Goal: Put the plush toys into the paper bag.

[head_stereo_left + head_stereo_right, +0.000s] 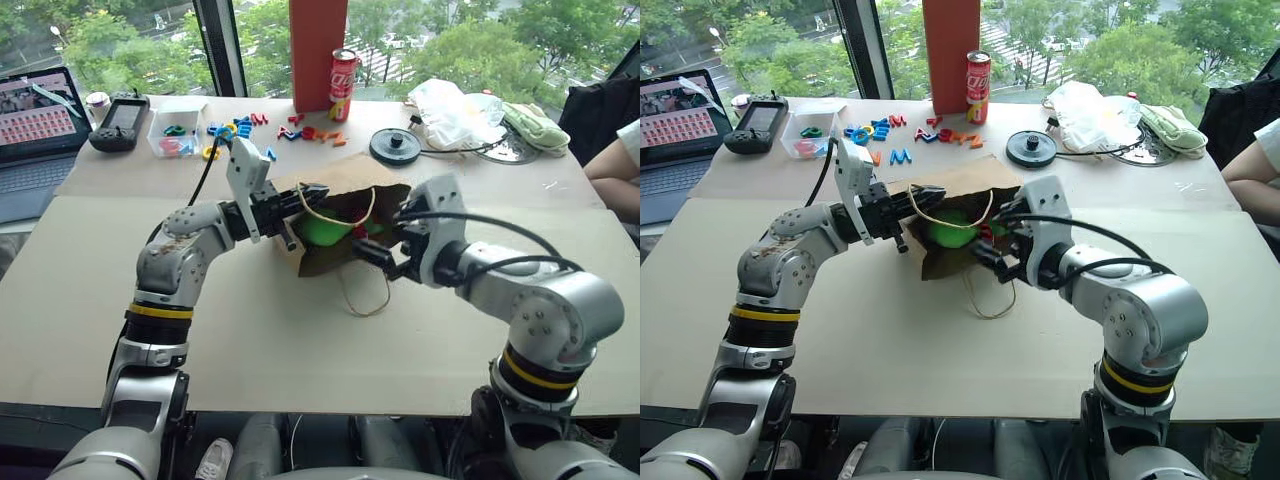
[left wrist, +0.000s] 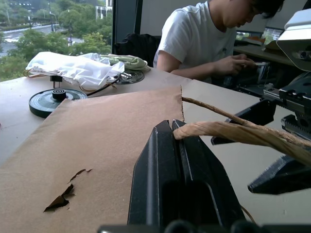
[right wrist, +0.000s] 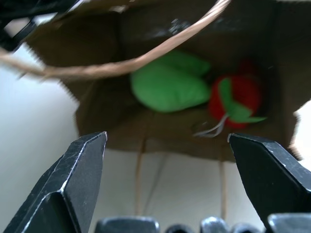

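Office or lab workroom on an upper floor — cardboard-covered counter (image 1: 300, 350) against tall windows (image 1: 150, 40) over treetops, open laptop (image 1: 35, 130), handheld controller (image 1: 120, 122), cable spool (image 1: 395, 146), seated person (image 2: 204, 39) working at a side bench.

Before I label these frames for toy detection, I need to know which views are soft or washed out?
Right wrist view: green plush toy and red chili toy blurred inside the shadowed paper bag.
Left wrist view: near handle soft, background sharp.
Eye views: bright window, table evenly lit.
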